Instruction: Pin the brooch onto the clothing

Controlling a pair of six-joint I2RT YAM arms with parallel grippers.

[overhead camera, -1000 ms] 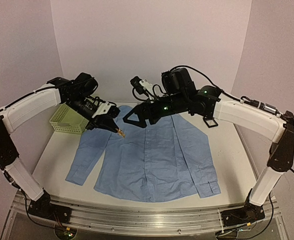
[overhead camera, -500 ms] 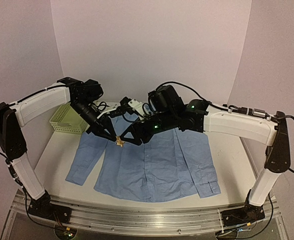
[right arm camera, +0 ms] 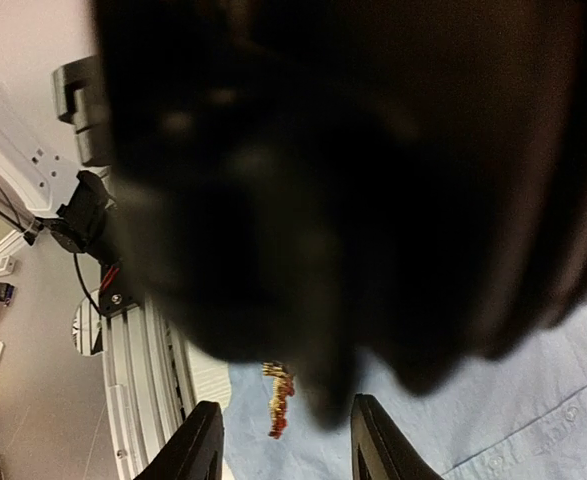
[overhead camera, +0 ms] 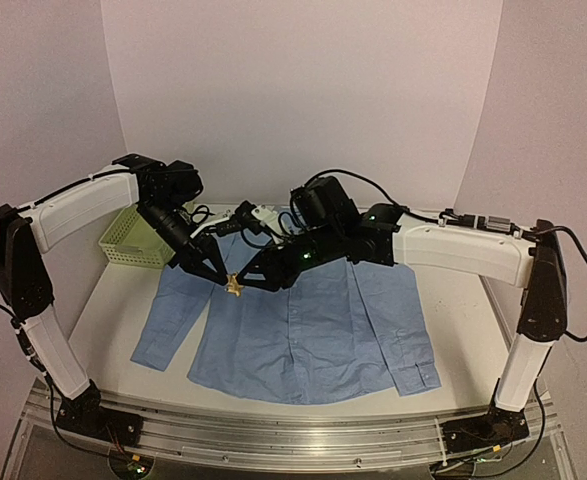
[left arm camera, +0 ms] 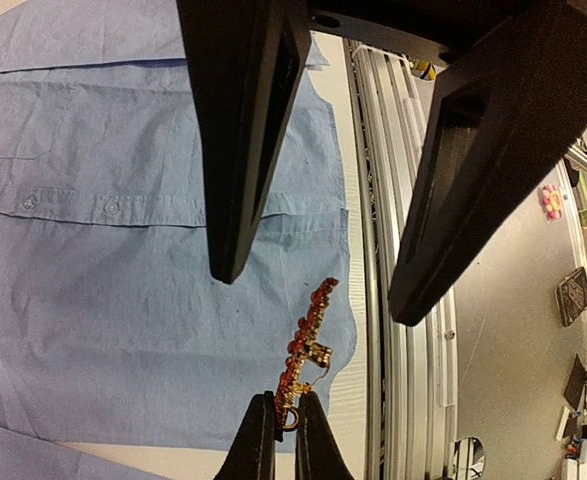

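Fingertips of the left gripper (left arm camera: 284, 430) were pinched shut on the lower end of the brooch (left arm camera: 309, 338), which stuck out beyond them, red and gold. The 2 fingers of the right gripper (right arm camera: 285, 445) stood apart (touching nothing that showed), 1 on each side of the brooch's free end, pointing back toward the left tips. Beneath both sets of fingers lay the clothing (overhead camera: 308, 325), spread flat, front up and buttoned. Farther out, behind the left gripper, a pale green basket (overhead camera: 133, 243) sat on the white table (overhead camera: 103, 320), near 1 sleeve.
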